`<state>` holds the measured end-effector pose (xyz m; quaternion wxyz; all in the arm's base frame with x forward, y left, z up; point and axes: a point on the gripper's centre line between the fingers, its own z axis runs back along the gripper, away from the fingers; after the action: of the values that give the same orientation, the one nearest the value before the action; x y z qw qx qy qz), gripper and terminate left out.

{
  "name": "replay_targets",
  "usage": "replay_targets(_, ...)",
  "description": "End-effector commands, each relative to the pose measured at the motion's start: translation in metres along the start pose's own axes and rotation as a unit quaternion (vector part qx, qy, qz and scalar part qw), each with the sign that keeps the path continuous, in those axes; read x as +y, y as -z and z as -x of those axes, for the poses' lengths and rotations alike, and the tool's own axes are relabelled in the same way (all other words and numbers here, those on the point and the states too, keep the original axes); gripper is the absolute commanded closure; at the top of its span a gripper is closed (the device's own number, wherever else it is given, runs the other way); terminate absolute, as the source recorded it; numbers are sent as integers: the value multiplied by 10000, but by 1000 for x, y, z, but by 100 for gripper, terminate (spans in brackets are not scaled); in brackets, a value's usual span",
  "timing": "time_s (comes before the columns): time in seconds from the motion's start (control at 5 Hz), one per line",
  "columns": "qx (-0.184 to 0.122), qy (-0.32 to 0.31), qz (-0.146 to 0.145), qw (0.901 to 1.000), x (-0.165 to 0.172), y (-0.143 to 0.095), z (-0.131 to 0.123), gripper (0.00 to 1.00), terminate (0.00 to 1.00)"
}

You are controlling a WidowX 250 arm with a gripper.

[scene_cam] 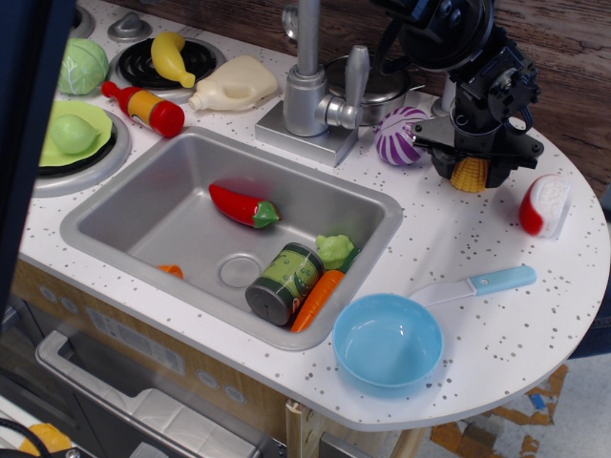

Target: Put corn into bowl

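Yellow-orange and ridged, the corn [469, 175] sits on the speckled counter [449, 239] behind and to the right of the sink [229, 229], just beside the purple-striped onion [400, 136]. Your gripper [474, 168] is down over it, black fingers [443, 164] on either side; from this angle you cannot tell whether they have closed on it. The light-blue bowl [388, 341] rests at the sink's front right corner, well apart from the corn.

Ridged yellow-orange corn [469, 175] sits upright on the counter, well apart from the empty light-blue bowl [387, 341].
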<state>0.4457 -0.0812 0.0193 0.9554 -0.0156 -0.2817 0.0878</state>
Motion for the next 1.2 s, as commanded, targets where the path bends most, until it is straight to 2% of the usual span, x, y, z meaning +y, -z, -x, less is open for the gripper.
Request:
replay_targets(0.0, -49, -70, 92, 9999, -1, -24, -22, 100, 0)
replay_targets(0.2, 210, -4, -291, 9994, 8, -63, -32, 100, 0)
replay_targets(0.4, 411, -29, -859, 9955, 14, -112, -22, 100, 0)
replay_targets(0.6, 496, -185, -1017, 9934, 21, -127, 23, 100, 0)
replay_targets(0.8, 777, 63, -1106, 9908, 35, -142, 58, 100, 0)
replay_targets(1.0, 1336, -120, -888, 9870, 44, -154, 82, 100, 0)
